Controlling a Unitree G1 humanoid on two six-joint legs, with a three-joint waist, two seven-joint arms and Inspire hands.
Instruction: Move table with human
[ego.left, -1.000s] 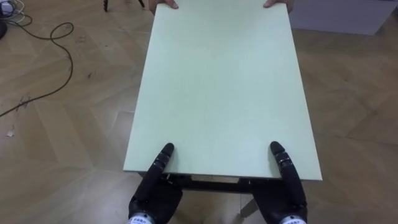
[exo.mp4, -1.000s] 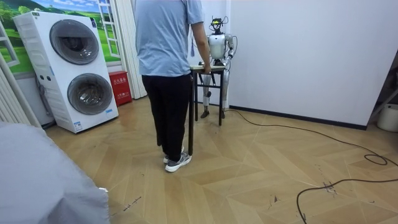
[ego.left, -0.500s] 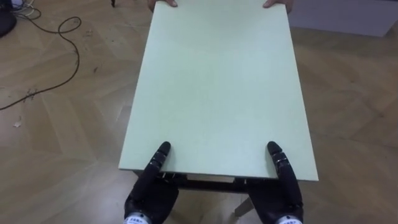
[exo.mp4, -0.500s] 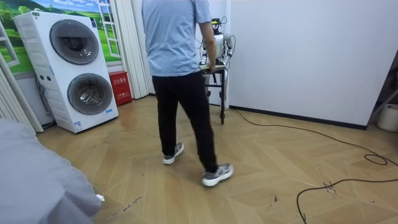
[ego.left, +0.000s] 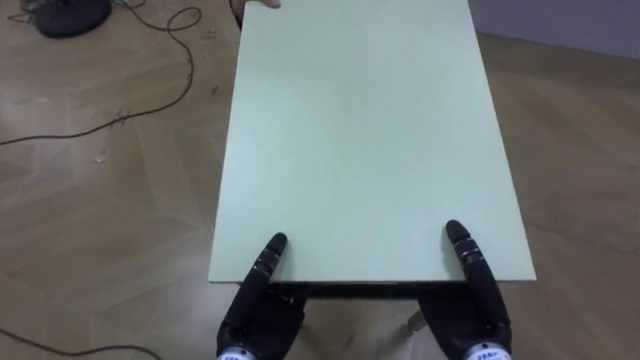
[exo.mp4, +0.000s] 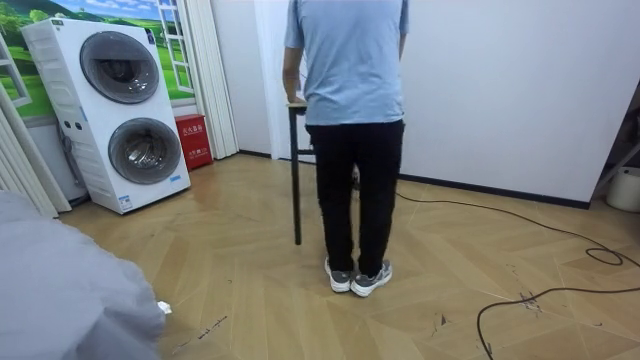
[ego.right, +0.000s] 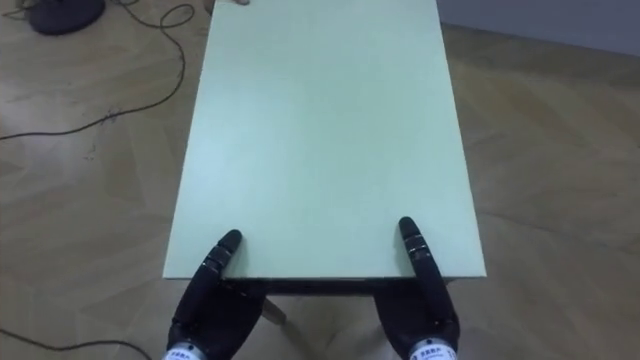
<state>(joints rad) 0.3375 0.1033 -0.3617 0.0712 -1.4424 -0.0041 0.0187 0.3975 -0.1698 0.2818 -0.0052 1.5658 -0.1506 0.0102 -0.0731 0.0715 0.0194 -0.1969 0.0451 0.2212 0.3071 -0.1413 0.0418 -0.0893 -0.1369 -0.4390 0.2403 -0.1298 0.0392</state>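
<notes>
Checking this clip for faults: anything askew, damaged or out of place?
Nothing stands out. The table is unmarked, the left hand and right hand at its near edge, a person at its far end.

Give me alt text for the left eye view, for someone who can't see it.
A pale green table stretches away over a wood floor, with the left robot hand and the right robot hand at its near edge. A person's hand shows at the table's far left corner.
</notes>
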